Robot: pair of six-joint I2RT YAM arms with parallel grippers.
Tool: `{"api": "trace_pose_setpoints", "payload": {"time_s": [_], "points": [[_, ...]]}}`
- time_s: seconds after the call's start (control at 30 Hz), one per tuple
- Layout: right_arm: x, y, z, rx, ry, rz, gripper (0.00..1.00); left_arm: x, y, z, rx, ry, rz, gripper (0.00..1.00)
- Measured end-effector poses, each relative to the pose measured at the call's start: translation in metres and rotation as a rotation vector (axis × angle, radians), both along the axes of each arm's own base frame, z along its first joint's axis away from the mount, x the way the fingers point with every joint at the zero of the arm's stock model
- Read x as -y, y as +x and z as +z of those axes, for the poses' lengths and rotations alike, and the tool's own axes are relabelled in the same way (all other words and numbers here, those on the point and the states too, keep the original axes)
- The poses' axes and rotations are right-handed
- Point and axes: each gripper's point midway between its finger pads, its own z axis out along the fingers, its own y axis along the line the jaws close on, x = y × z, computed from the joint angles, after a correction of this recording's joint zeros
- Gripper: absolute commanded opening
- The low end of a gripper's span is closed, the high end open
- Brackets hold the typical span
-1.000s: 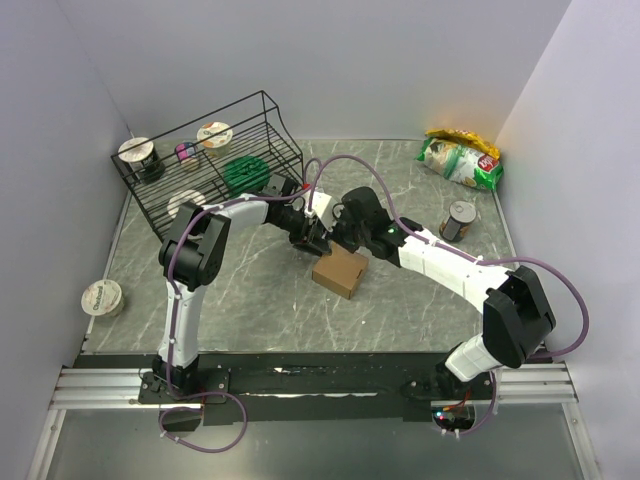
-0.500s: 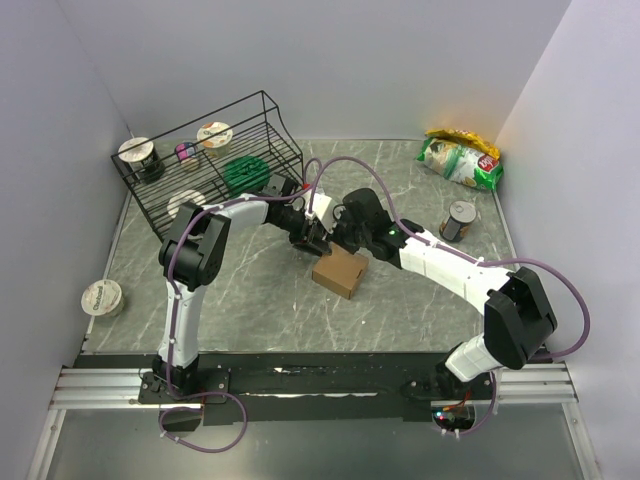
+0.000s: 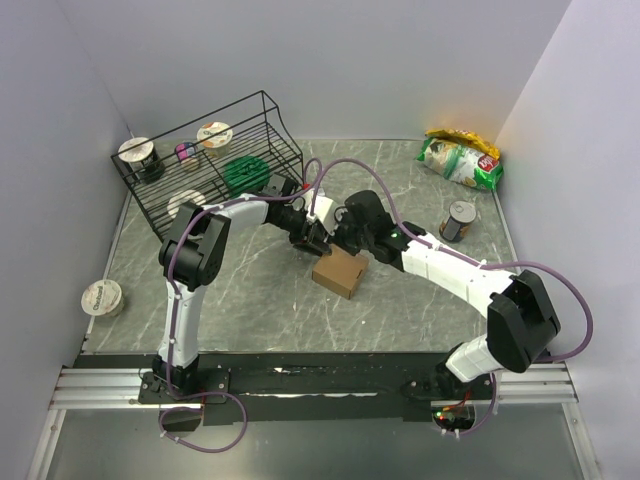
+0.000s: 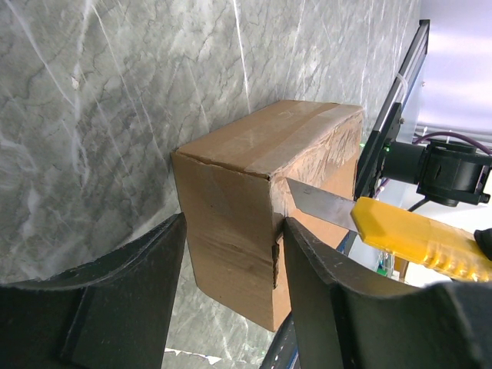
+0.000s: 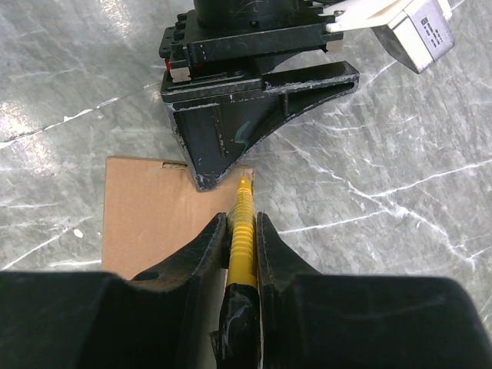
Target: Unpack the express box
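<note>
Near the middle of the grey marbled tabletop sits the small brown cardboard express box, shut and with tape along its top, and both arms meet over it. The left gripper straddles one end of the carton, a black finger on each side and apparently pressed against the cardboard, probably to keep the box from sliding under the cut. The right gripper is clamped tight on a yellow-handled utility knife. The knife's steel blade rests against the upper corner by the taped seam, where the cardboard already looks torn (whether the tip has gone through cannot be told). By that reading, the tape is being slit so the flaps can open, and the contents are not yet out. By count there is one box, one knife and two grippers at work. Away from them stand one black wire rack with three round lidded tubs visible in it, a fourth lidded tub alone near the left wall, one small can and one green snack bag at the far right.
</note>
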Motion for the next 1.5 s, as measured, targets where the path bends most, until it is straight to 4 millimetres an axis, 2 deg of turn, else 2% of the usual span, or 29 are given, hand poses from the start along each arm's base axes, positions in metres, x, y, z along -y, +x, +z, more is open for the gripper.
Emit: {"api": "trace_pose_setpoints", "payload": {"time_s": [0.77, 1.13, 1.5], "points": [[0.005, 0.001, -0.001, 0.029, -0.019, -0.001, 0.00, 0.000, 0.000, 0.000, 0.000, 0.000, 0.000, 0.58], [0.008, 0.000, -0.003, 0.034, -0.035, -0.001, 0.00, 0.003, -0.003, 0.003, -0.010, -0.019, -0.009, 0.41], [0.019, -0.010, -0.004, 0.037, -0.054, 0.000, 0.00, 0.004, -0.003, 0.004, -0.015, -0.019, -0.008, 0.37]]}}
